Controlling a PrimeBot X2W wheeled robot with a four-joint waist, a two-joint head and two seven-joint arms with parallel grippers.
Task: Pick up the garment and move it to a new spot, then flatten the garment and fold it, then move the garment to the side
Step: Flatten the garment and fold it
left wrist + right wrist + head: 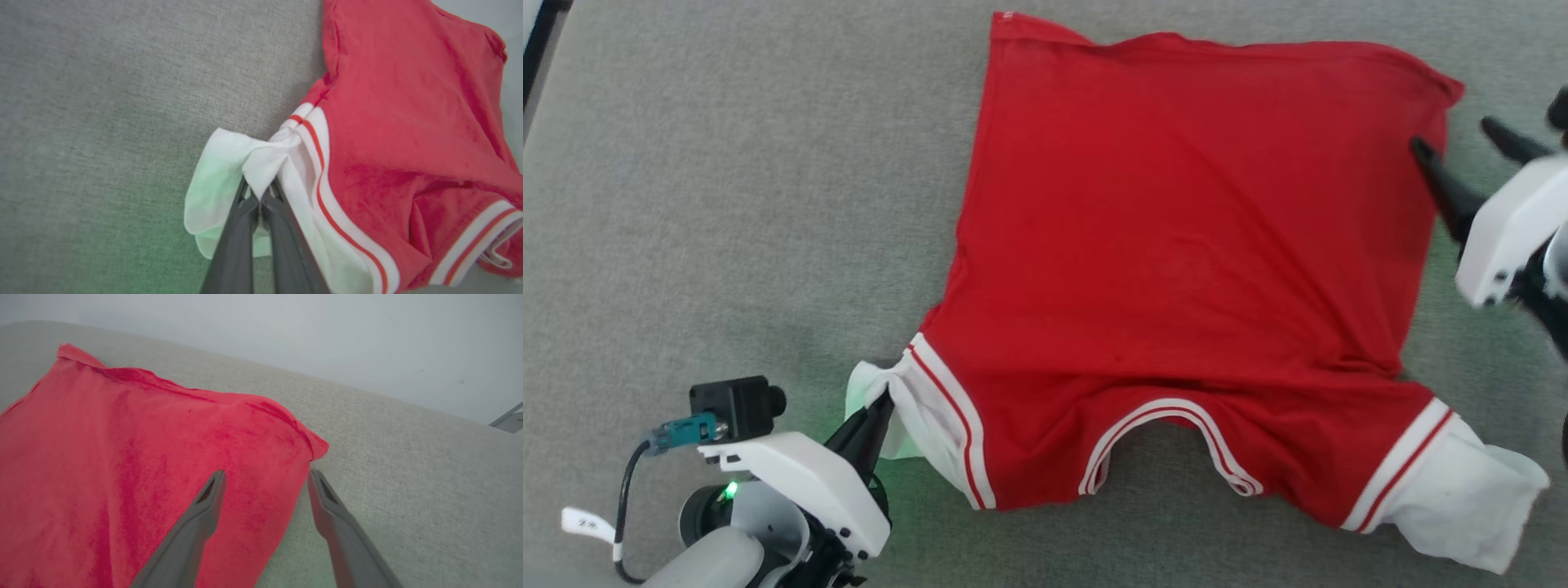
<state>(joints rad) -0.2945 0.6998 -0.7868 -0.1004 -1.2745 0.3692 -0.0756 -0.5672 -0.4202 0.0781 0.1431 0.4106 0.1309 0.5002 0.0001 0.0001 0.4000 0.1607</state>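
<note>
The garment (1176, 269), a red T-shirt with white sleeve ends and striped trim, lies spread on the grey surface, neckline toward me, hem at the far side. My left gripper (882, 406) is shut on the white end of the sleeve at the lower left; in the left wrist view the fingers pinch a fold of that white cloth (261, 171). My right gripper (1458, 139) stands open at the garment's right edge near the far hem corner. In the right wrist view one finger (212, 490) is over the red cloth (122, 457) and the other over the grey surface.
Grey cloth-covered surface (727, 204) spreads all around the garment, with wide room to the left. A dark edge (539, 49) runs at the far left corner. A pale wall (286, 330) rises beyond the surface's far edge.
</note>
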